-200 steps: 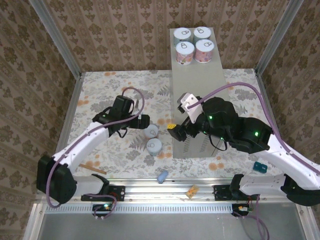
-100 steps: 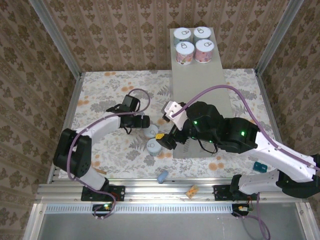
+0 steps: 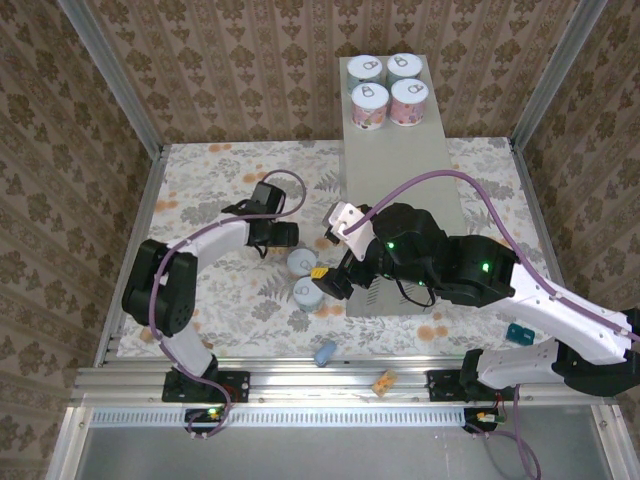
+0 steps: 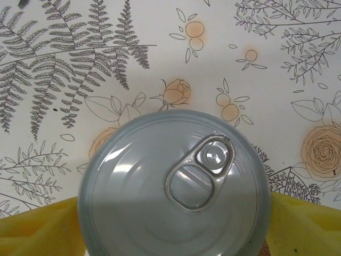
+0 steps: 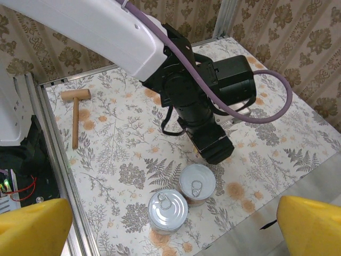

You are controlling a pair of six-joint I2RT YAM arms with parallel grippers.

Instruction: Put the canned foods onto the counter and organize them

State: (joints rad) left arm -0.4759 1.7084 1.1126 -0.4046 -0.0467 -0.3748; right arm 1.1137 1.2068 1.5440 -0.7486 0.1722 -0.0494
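Robot manipulation lab cell, dressed as a domestic set.
Brown damask wallpaper panels (image 3: 220,70) hang inside bare aluminium frame posts (image 3: 113,80). A floral-printed sheet (image 3: 220,170) covers the table. Two white-and-black robot arms (image 3: 560,300) are bolted to a slotted aluminium rail (image 3: 290,385). Small pastel-labelled tins (image 3: 370,100) stand on a light-grey metal box (image 3: 395,160).

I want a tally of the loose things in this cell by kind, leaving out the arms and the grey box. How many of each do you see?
Cans: 7
Wooden hammer: 1
Blue lump: 1
Tan block: 1
Teal block: 1
Total: 11
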